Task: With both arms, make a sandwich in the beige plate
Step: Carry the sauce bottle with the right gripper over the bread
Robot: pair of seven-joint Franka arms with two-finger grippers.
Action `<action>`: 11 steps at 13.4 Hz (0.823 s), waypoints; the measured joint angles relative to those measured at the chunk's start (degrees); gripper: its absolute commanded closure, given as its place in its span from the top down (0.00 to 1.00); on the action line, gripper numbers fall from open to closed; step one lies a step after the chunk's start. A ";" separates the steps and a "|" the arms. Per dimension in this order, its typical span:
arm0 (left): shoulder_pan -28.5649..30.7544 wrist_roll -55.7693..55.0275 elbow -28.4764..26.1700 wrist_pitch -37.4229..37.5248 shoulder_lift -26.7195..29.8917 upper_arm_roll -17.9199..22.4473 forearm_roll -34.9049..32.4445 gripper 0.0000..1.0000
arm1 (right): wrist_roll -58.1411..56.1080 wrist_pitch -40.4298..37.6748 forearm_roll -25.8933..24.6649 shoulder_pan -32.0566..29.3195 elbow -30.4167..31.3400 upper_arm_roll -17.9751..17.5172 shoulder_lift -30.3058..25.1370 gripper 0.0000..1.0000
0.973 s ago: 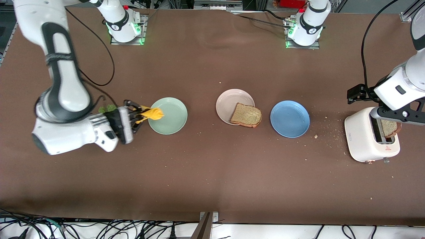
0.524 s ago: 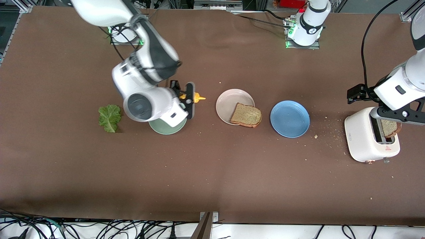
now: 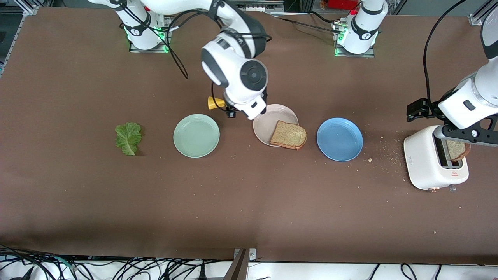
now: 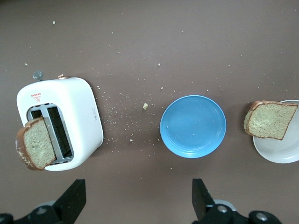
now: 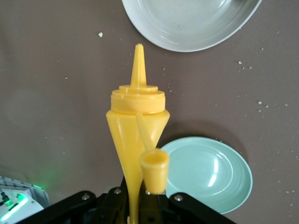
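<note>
The beige plate (image 3: 267, 121) lies mid-table with one bread slice (image 3: 288, 135) resting across its rim. A second slice (image 3: 457, 149) sticks out of the white toaster (image 3: 428, 161). The lettuce leaf (image 3: 128, 138) lies flat toward the right arm's end. My right gripper (image 5: 138, 203) is shut on a yellow squeeze bottle (image 5: 138, 116), whose nozzle points toward the beige plate's rim (image 5: 187, 28). From the front the wrist hides most of that bottle (image 3: 215, 102). My left gripper (image 3: 418, 109) hangs open and empty in the air beside the toaster, its fingers (image 4: 70, 203) wide apart.
A mint-green plate (image 3: 196, 135) sits between the lettuce and the beige plate. A blue plate (image 3: 339, 139) sits between the beige plate and the toaster. Crumbs dot the table around the toaster. The bottle's open cap (image 5: 155, 175) dangles beside it.
My right arm swung with the yellow bottle from beside the mint-green plate across to the beige plate's edge, uncovering the lettuce. The left arm has stayed still.
</note>
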State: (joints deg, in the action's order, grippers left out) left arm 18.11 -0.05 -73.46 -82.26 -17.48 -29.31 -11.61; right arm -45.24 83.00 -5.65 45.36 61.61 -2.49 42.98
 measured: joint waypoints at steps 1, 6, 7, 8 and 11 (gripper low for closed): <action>0.00 0.00 0.00 0.00 0.00 0.00 0.00 1.00 | 1.15 0.65 -1.96 1.41 -0.03 0.04 0.86 0.00; 0.00 0.00 0.00 0.01 0.00 0.00 0.00 1.00 | 8.45 2.39 -10.22 8.38 -0.14 0.07 3.63 0.00; 0.00 0.00 0.00 0.01 0.00 0.00 0.00 1.00 | 9.42 2.39 -11.15 9.15 -0.16 0.08 3.76 0.00; 0.00 0.00 0.00 0.01 0.00 0.00 0.00 1.00 | 10.25 2.43 -11.50 9.63 -0.18 0.11 3.88 0.00; 0.00 0.00 0.00 0.01 0.00 0.00 0.00 1.00 | 11.86 4.94 -11.72 9.90 -0.18 0.41 4.20 0.00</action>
State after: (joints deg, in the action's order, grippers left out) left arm 18.11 -0.05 -73.46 -82.25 -17.48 -29.31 -11.61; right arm -33.37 87.95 -17.37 55.27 61.43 -2.08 47.18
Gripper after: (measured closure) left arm 0.000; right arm 0.921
